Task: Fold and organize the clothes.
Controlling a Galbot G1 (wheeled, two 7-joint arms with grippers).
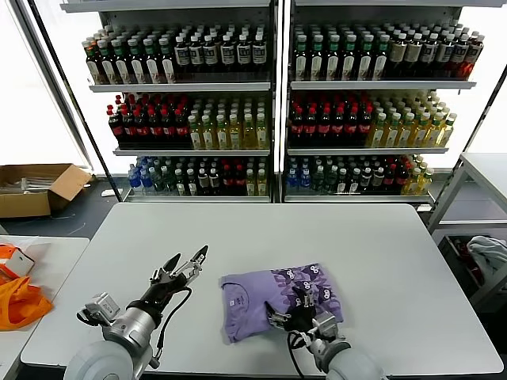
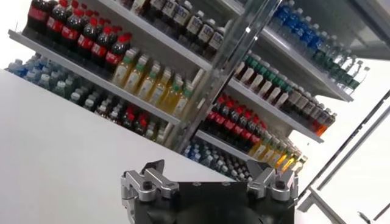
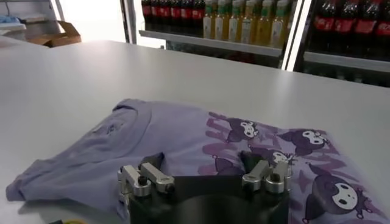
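Behind the table [image 1: 380, 261]: tall shelves [image 1: 273, 87] packed with glossy bottles [image 1: 190, 127], rows of red, yellow, green and dark caps. Cardboard box [image 1: 36, 188] on the floor far left; seen only from the head: orange fabric [image 1: 20, 301] on a side table. Smooth pale tabletop, rounded corners. Near the front edge, a bit right of centre, lies the shirt [image 1: 277, 299], soft lavender cotton, folded into a rough rectangle. Clearer up close from the right wrist: dark cartoon print [image 3: 292, 143], creased sleeve edge. Right gripper [image 1: 299, 309] over the shirt, metal fingers spread apart. Left gripper [image 1: 184, 265] off to the shirt's left above bare table, spread too.
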